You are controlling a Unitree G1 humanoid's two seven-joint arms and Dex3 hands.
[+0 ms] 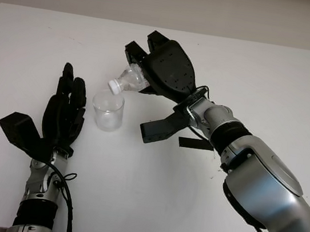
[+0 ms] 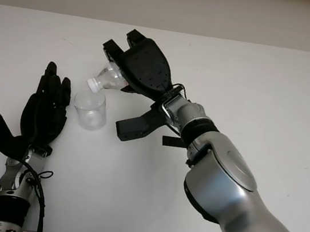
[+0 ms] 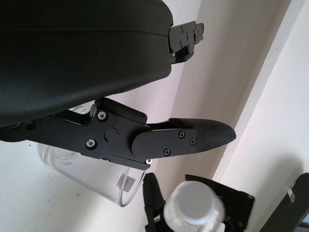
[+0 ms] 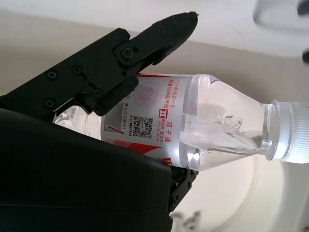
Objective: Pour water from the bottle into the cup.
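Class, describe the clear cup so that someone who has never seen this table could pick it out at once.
Start at the white table, then find the open left robot hand standing near its front left. Just beside that hand stands the cup, upright. It is a clear, empty-looking tumbler, right under the capped mouth of the tilted bottle held by the right robot hand.

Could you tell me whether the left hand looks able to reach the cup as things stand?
Probably yes: the open left hand stands right beside the cup with bare table between them; the right hand holds the bottle above it.
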